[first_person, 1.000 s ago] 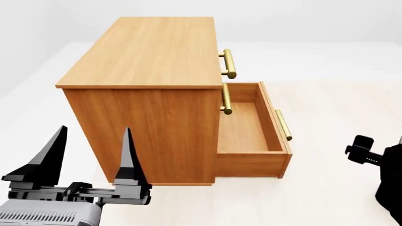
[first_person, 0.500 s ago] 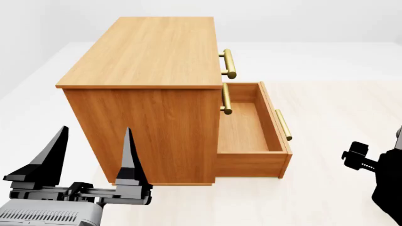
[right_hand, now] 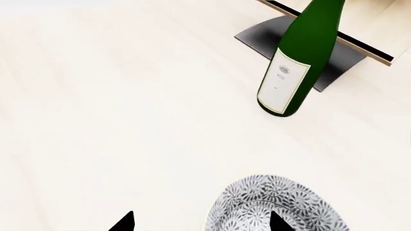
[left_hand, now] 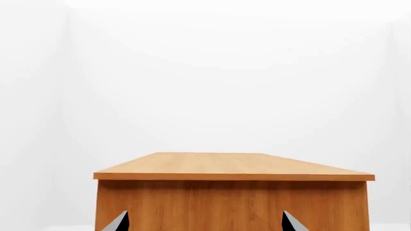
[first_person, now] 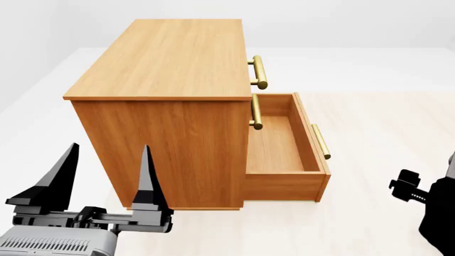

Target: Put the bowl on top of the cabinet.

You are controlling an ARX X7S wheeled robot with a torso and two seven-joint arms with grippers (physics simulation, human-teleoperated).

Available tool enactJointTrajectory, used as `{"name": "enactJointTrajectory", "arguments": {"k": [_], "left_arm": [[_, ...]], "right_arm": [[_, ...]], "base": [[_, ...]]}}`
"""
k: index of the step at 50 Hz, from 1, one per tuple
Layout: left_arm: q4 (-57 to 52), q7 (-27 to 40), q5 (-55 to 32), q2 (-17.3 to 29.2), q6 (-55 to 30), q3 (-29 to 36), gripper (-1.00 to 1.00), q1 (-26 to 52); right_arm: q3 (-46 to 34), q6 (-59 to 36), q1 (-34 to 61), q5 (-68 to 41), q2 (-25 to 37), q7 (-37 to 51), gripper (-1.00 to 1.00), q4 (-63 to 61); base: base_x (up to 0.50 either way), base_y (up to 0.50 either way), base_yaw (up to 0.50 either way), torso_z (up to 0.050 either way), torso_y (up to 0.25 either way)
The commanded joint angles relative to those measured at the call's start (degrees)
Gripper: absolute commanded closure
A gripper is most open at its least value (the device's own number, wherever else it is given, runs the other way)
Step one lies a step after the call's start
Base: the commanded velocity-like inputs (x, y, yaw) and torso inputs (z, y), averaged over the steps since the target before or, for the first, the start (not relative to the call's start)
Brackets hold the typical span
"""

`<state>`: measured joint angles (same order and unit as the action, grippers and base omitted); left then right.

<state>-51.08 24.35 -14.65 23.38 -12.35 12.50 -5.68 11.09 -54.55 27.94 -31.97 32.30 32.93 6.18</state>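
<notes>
The left gripper [first_person: 103, 176] is being held with jaws spread at 7 o'clock of the cabinet [first_person: 170, 96]. The bowl [right_hand: 276, 207] is lying on the floor, partly between the right gripper's [right_hand: 200, 222] spread jaws, a green bottle [right_hand: 299, 60] standing near.

Cabinet ahead on the floor, bowl and bottle off to the right.

The boxy orange-brown wooden cabinet [first_person: 170, 106] stands on the pale floor [first_person: 370, 117], its lowest drawer [first_person: 288, 152] pulled out to the right; the left gripper [first_person: 103, 184] is before its near side; in the right wrist view the small round patterned ceramic bowl [right_hand: 279, 207] lies on the floor near the right gripper [right_hand: 199, 222], a green glass bottle [right_hand: 299, 60] beyond it.
</notes>
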Motion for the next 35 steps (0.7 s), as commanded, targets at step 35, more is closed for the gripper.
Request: {"name": "enactJointTrajectory", "arguments": {"k": [35], "left_arm": [[0.0,0.9,-0.4,0.9,0.2,0.9,-1.00,0.4]], "right_arm": [[-2.9,4.9,0.8,3.2,-0.7,-1.8,-1.00,10.2]], "base": [[0.00,0.00,0.00,0.000,0.000]]}}
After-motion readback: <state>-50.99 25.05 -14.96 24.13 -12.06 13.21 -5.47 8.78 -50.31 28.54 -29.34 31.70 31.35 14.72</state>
